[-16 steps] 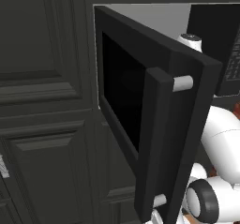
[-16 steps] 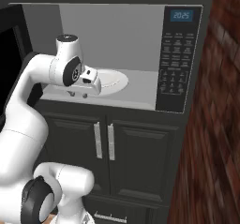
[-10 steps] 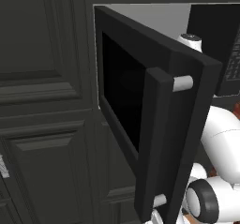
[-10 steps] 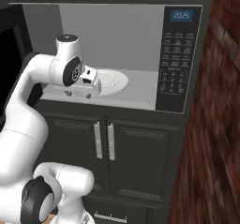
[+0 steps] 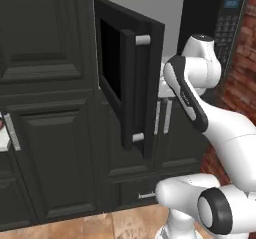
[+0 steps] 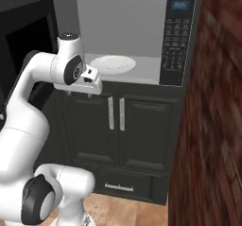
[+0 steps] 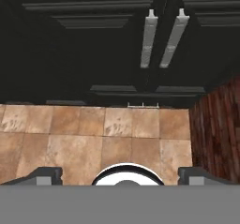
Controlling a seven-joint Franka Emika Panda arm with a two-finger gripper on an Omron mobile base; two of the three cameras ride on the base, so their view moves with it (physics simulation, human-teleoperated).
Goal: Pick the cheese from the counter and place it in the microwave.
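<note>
While the microwave (image 6: 123,40) stood with its door (image 5: 131,83) swung wide to the left, the white round plate (image 6: 112,64) on its light grey floor was bare. No cheese could be made out on that plate or elsewhere in the oven cavity, and its whereabouts could not be established from any view. The keypad (image 6: 176,45) with its blue display (image 6: 179,4) sat on the right side of the oven front. The bar handle (image 5: 128,85) on the open door was upright, fixed by two light grey standoffs.

The arm's wrist (image 6: 78,73) hung just in front of the oven's lower front edge, outside the cavity, above the dark cabinet doors (image 6: 116,126) with their paired silver handles (image 6: 116,113). In the hand view the claw (image 7: 119,175) pointed down towards the tan tiled floor (image 7: 93,138); its two fingertips (image 7: 44,175) stood far apart at either side of the frame, released, with nothing between them. A brick wall (image 6: 212,126) rose at the right of the cabinets.
</note>
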